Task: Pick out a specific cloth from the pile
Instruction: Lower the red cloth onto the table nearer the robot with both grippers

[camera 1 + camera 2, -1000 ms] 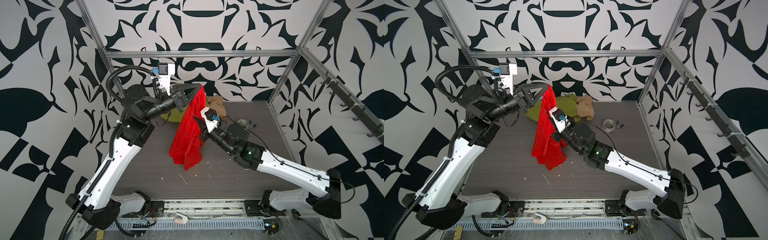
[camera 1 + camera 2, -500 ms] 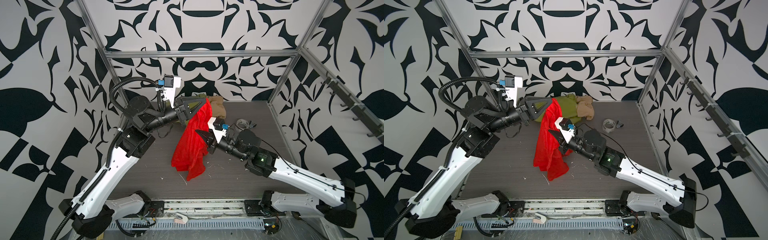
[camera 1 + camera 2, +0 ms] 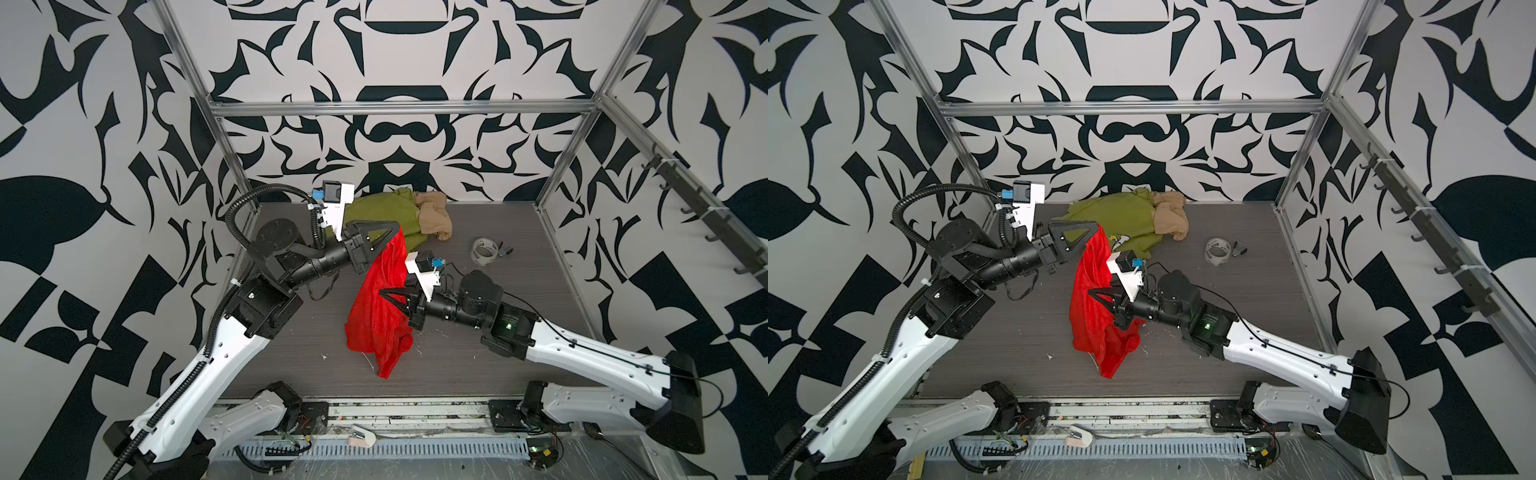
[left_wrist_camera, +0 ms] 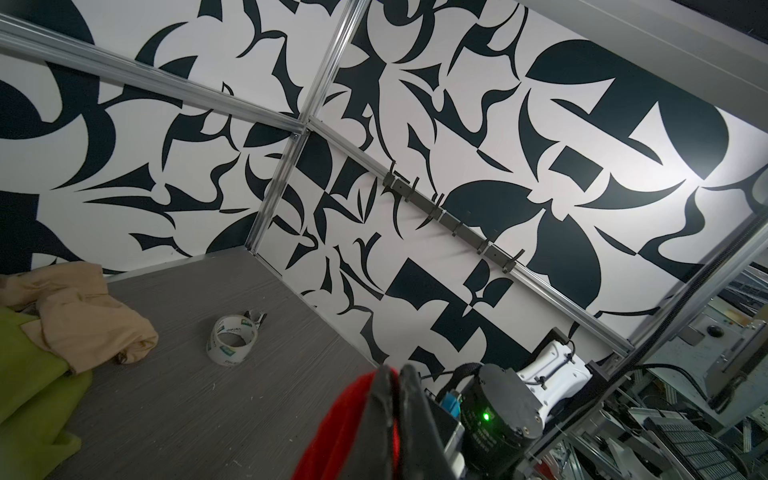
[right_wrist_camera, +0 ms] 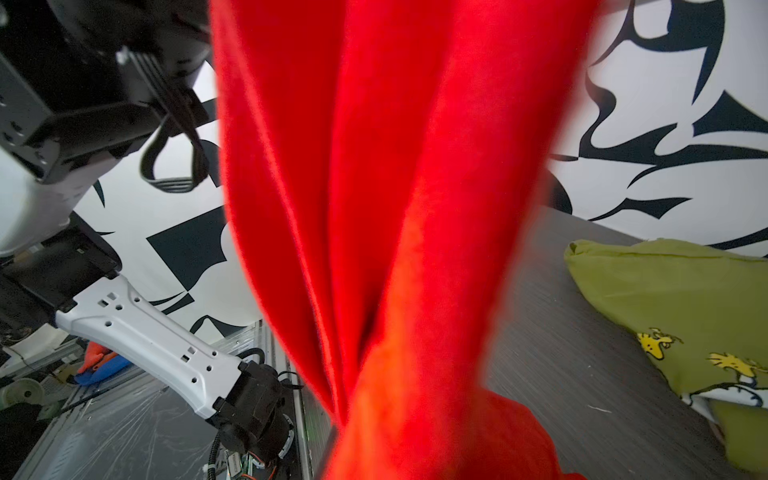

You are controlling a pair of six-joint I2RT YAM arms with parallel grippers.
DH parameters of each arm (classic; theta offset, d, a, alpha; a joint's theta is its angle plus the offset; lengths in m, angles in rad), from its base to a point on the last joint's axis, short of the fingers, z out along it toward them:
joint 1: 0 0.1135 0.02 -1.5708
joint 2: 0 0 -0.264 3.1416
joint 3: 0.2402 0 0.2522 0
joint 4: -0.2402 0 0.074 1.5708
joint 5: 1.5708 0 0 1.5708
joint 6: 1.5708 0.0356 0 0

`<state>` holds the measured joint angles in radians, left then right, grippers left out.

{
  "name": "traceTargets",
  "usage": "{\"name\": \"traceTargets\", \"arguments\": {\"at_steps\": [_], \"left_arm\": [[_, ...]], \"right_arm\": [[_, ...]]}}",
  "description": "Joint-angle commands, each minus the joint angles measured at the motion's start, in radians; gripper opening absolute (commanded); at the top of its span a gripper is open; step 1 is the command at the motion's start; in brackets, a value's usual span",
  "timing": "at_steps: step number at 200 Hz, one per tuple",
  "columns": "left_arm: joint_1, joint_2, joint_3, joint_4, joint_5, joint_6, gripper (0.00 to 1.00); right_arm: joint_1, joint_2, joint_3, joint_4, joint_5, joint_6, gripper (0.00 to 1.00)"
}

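The left gripper [image 3: 395, 227] is clenched on the top edge of the red cloth [image 3: 374, 316], holding it raised. The fabric hangs straight down from its tips in long folds. In the left wrist view a strip of red [image 4: 345, 419] is squeezed between the closed jaws. Below and slightly forward of it, the right gripper [image 3: 381, 293] is also clamped shut, pinching a gathered fold about midway down the hanging length. Its wrist view is filled through the middle by red drapes [image 5: 395, 208] that narrow toward the jaws. Under the right gripper the lower end appears to bunch on the table [image 3: 291, 353], though I cannot tell how much of it rests there.

The cloth looks light, thin and limp, with a slight sheen, so it probably slides easily through a narrow pinch. A bunched fold or hem should hold better than a single layer, and two grips well apart along one edge should keep it from trailing.

Behind the left gripper lies the rest of the pile [image 3: 399, 216], the green shirt [image 3: 1117, 214] with the beige cloth [image 3: 1169, 214] against it. The red piece looks clear of both. Well off to the right gripper's far side sits a roll of tape [image 3: 484, 250]
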<state>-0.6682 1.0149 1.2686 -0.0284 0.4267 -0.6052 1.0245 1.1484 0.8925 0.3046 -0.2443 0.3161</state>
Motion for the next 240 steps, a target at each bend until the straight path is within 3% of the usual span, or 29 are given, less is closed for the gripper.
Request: {"name": "traceTargets", "arguments": {"at_steps": [1, 46, 102, 137, 186, 240], "left_arm": [[-0.002, 0.0, 0.002, 0.013, -0.024, 0.01, 0.0], [-0.002, -0.005, -0.055, -0.01, -0.078, 0.044, 0.0], [0.0, -0.007, -0.144, 0.008, -0.14, 0.05, 0.0], [0.012, 0.034, -0.164, 0.053, -0.144, 0.052, 0.0], [0.078, 0.174, -0.132, 0.14, -0.054, 0.001, 0.0], [0.128, 0.31, -0.096, 0.221, 0.029, -0.041, 0.0]], "right_arm": [[0.003, 0.014, -0.006, 0.066, -0.022, 0.066, 0.0], [-0.015, 0.031, -0.043, 0.037, -0.028, 0.095, 0.0], [-0.057, 0.017, -0.116, -0.056, 0.07, -0.028, 0.0], [-0.139, 0.029, -0.152, -0.042, 0.092, -0.041, 0.0], [-0.273, 0.056, -0.182, -0.046, 0.107, -0.069, 0.0], [-0.293, 0.122, -0.153, -0.132, 0.212, -0.236, 0.0]]}}
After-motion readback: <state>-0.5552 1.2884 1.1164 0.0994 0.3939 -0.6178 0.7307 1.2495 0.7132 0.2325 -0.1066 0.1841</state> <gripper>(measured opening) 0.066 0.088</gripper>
